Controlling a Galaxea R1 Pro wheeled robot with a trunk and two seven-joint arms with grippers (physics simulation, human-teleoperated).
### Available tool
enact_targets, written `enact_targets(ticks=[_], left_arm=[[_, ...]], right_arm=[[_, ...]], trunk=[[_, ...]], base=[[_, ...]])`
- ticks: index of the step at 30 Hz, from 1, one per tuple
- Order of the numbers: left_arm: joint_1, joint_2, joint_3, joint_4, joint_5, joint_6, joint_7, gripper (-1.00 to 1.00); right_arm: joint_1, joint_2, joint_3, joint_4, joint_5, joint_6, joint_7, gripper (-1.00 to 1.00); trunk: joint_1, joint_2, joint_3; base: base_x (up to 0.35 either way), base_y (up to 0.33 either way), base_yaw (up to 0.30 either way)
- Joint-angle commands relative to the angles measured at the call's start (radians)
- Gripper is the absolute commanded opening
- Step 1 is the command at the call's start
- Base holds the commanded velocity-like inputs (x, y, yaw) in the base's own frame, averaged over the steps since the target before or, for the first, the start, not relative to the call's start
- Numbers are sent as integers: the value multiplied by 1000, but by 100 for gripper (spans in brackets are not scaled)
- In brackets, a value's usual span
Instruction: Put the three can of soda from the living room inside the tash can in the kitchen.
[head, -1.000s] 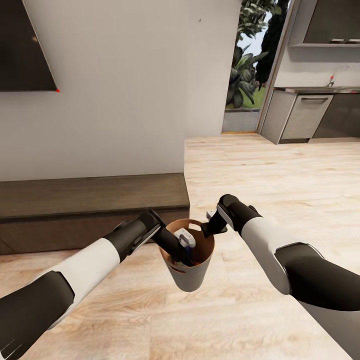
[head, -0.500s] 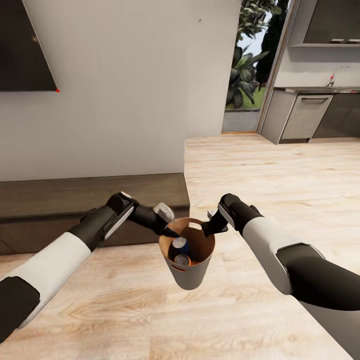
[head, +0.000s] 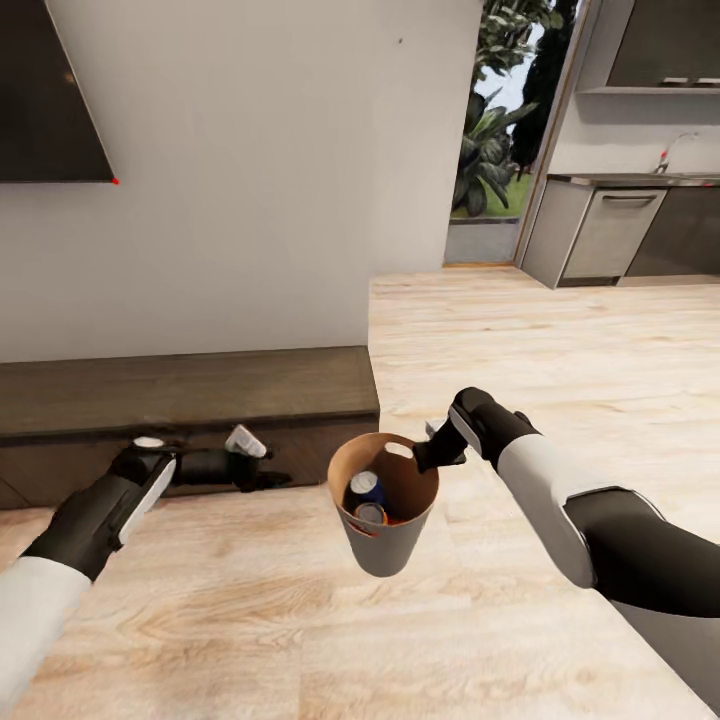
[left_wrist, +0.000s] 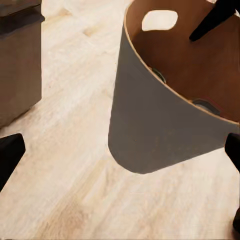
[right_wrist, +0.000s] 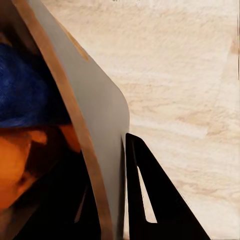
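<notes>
The tash can (head: 385, 545), a grey tapered bin with a tan inside, hangs above the wooden floor. My right gripper (head: 428, 458) is shut on its rim, one finger (right_wrist: 150, 200) outside the wall (right_wrist: 100, 125) and the other inside. Inside the bin lie a dark blue can of soda (head: 364, 488) with a silver top and an orange one (head: 370, 514); the right wrist view shows blue (right_wrist: 25, 90) above orange (right_wrist: 17, 160). My left gripper (head: 255, 462) is open and holds nothing, well to the left of the bin. Its fingertips (left_wrist: 10, 155) frame the bin (left_wrist: 160, 125) from a distance.
A low dark wooden cabinet (head: 190, 395) runs along the white wall (head: 250, 170) behind my left arm. A dark screen (head: 50, 90) hangs at upper left. Light wood floor (head: 520, 330) leads right to the kitchen's grey counter and appliance fronts (head: 620, 230).
My left gripper has come up out of the bin and drawn back to the left, empty. The soda cans now show inside. The right gripper has kept its hold on the rim.
</notes>
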Motion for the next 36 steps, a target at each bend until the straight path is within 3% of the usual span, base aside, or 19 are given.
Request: enact_targets(ticks=[1, 2, 3, 6, 9, 11, 16, 18, 28, 36], left_arm=[[45, -1, 32, 0, 2, -51, 32, 100], [86, -2, 64, 0, 3, -101, 65, 100], [168, -5, 126, -1, 5, -196, 128, 100], [304, -7, 209, -6, 4, -334, 229, 100], [376, -9, 243, -19, 4, -398, 279, 100], [407, -12, 258, -22, 4, -429, 306, 100], [427, -16, 268, -21, 7, -451, 322, 100], [428, -16, 269, -19, 8, -453, 323, 100], [429, -25, 270, -18, 9, -454, 325, 100], [430, -26, 268, -18, 7, -454, 331, 100]], right_arm=[[0, -10, 0, 0, -4, 1, 5, -100], [0, -18, -1, 0, -5, 1, 6, -100], [0, -34, -3, 0, -6, 1, 8, -100], [1, -68, -5, 0, -9, 1, 14, -100], [1, -102, -12, 0, -11, 1, 27, -100], [2, -140, -40, 0, -11, 1, 46, -100], [6, -194, -64, 0, -13, 1, 80, -100], [7, -204, -66, 0, -12, 1, 115, -100], [30, -211, -64, -3, -2, 1, 161, -100], [35, -213, -64, -4, -1, 1, 161, -100]], trunk=[[0, 0, 0], [0, 0, 0], [0, 0, 0], [0, 0, 0], [0, 0, 0], [0, 0, 0], [0, 0, 0], [0, 0, 0], [0, 0, 0], [31, -56, -25]], base=[[0, 0, 0], [0, 0, 0], [0, 0, 0], [0, 0, 0], [0, 0, 0], [0, 0, 0], [0, 0, 0], [0, 0, 0], [0, 0, 0], [0, 0, 0]])
